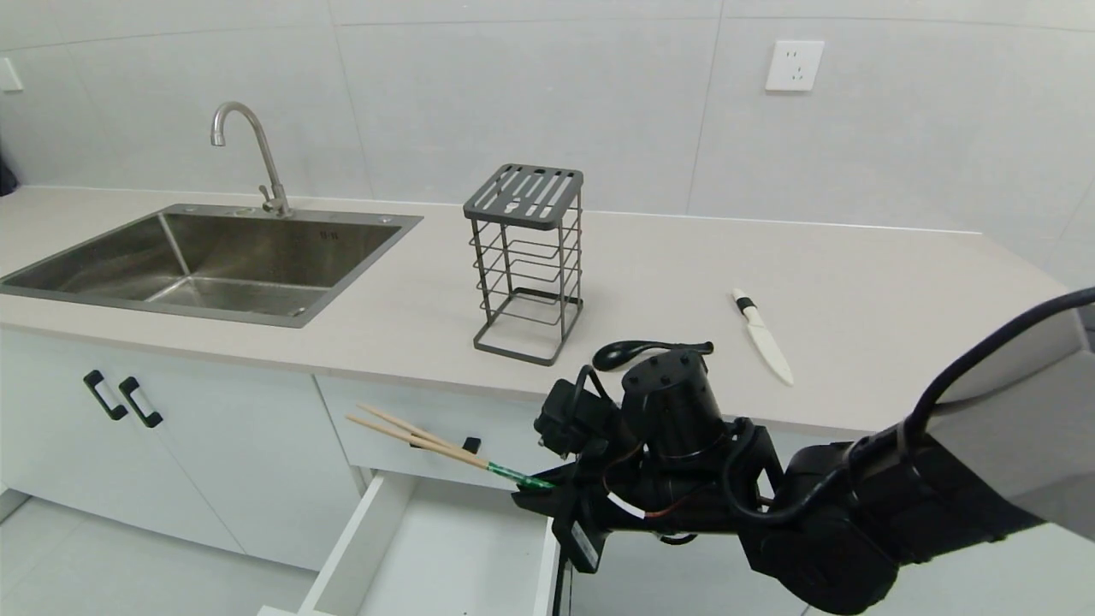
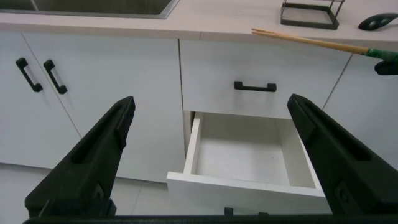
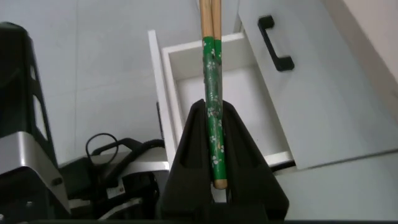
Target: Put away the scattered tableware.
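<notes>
A pair of wooden chopsticks (image 1: 428, 441) with green ends juts out over the open white drawer (image 1: 342, 547) below the counter, with my right gripper (image 1: 535, 483) shut on the green ends. The right wrist view has the chopsticks (image 3: 212, 93) pinched in the gripper (image 3: 216, 155) above the drawer (image 3: 158, 93). A black spoon (image 1: 637, 351) and a white knife (image 1: 761, 335) lie on the counter. My left gripper (image 2: 211, 162) stands open in front of the drawer (image 2: 242, 185), holding nothing; beyond it are the chopsticks (image 2: 311, 40) and spoon (image 2: 377, 22).
A dark wire rack (image 1: 526, 261) stands mid-counter, with a steel sink (image 1: 205, 257) and faucet (image 1: 248, 150) to the left. A shut drawer with a black handle (image 2: 255, 86) sits above the open one. Cabinet doors (image 1: 120, 398) lie left of it.
</notes>
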